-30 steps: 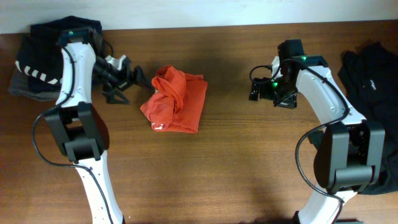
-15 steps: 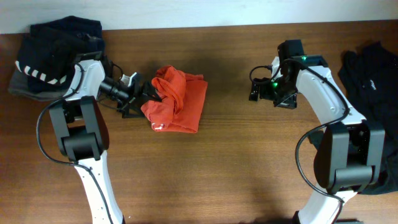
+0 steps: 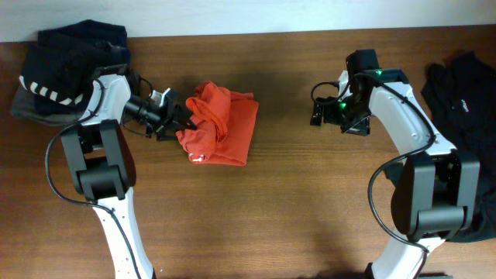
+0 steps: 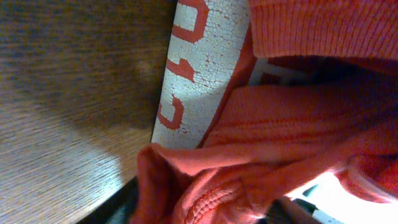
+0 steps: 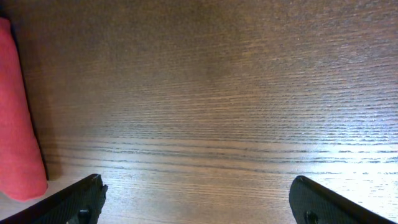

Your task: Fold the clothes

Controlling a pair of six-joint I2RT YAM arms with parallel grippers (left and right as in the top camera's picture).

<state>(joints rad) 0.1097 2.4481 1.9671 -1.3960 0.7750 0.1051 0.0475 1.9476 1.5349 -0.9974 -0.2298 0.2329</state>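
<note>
The clothes (image 3: 221, 128), an orange-red T-shirt, lie bunched and partly folded on the wooden table, left of centre. My left gripper (image 3: 180, 120) is at the shirt's left edge. In the left wrist view, orange fabric (image 4: 298, 124) with cracked white lettering (image 4: 186, 81) fills the frame, and a hemmed fold sits between my left gripper's (image 4: 205, 208) dark fingers. My right gripper (image 3: 316, 108) hovers open to the right of the shirt, apart from it. In the right wrist view its two fingertips (image 5: 81, 199) stand wide over bare wood, with the shirt's edge (image 5: 18, 124) at far left.
A dark navy and grey pile with white stripes (image 3: 54, 70) lies at the back left, just behind the left arm. A loose black garment (image 3: 465, 85) lies at the right edge. Bare wooden table (image 3: 294, 194) stretches between the arms and toward the front.
The left arm came down at the shirt's left edge, and its fingers have narrowed onto the fabric. The right arm has not moved.
</note>
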